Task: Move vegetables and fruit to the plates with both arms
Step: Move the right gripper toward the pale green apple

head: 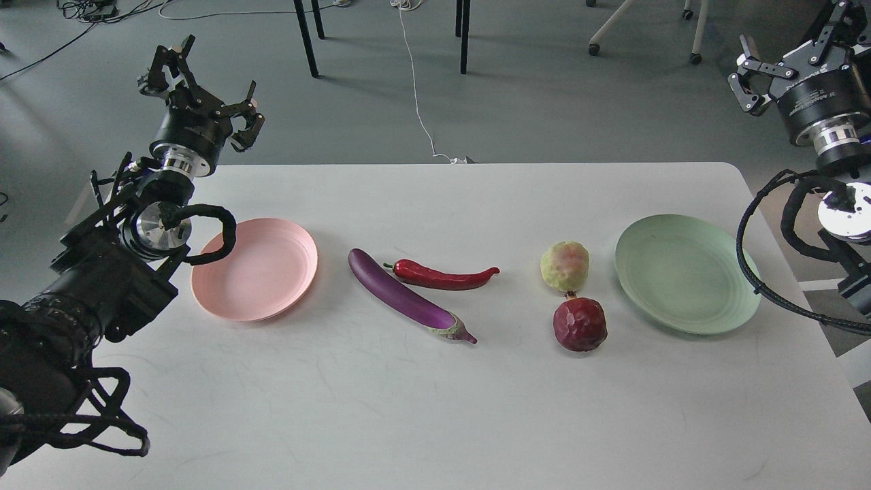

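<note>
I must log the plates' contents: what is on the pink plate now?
Nothing lies on the pink plate; its surface looks bare. A black cable loop of the left arm covers a small part of its left rim.

Even diffuse daylight, soft faint shadows, sharp focus, mild glare

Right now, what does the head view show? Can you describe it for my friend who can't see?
A white table holds a pink plate on the left and a green plate on the right, both empty. Between them lie a purple eggplant, a red chili, a yellow-green fruit and a pomegranate. The left claw and right claw hover open.
</note>
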Controlling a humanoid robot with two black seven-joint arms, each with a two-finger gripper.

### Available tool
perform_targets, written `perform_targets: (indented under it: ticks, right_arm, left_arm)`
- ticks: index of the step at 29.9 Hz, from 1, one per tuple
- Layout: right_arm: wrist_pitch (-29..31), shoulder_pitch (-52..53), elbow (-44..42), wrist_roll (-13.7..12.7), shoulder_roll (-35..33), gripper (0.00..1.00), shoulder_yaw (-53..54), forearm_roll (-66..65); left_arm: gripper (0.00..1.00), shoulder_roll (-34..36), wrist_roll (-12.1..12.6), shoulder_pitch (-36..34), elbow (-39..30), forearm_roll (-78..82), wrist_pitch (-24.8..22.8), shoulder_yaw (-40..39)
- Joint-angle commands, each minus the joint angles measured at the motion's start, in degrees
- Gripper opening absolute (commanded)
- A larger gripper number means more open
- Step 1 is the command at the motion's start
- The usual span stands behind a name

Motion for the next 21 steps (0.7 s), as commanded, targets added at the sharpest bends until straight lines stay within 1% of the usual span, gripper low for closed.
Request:
perform_targets:
  ticks: [1, 4, 12, 21]
  right_arm:
    - [-5.6, 29.3, 3.7, 0.2, 0.7, 0.99, -53.7, -12.6]
    - [-5.8, 34.6, 4.0, 0.2, 4.5, 0.99, -60.8, -13.5]
    - [-5.5, 38.3, 4.0, 0.2, 8.8, 0.99, -64.5, -15.6]
    - [-5.4, 44.0, 5.9, 0.2, 16.8, 0.99, -77.2, -24.6]
  left_arm:
    - [0.98, 3.5, -0.3, -0.1, -1.0, 0.0, 0.0, -0.1]
    - [0.98, 4.7, -0.4, -0.1, -1.3, 0.0, 0.0, -0.3]
    - [0.98, 4.8, -0.4, -0.4, -2.7, 0.0, 0.0, -0.4]
    - [0.98, 5.0, -0.4, -0.9, -2.8, -0.1, 0.0, -0.5]
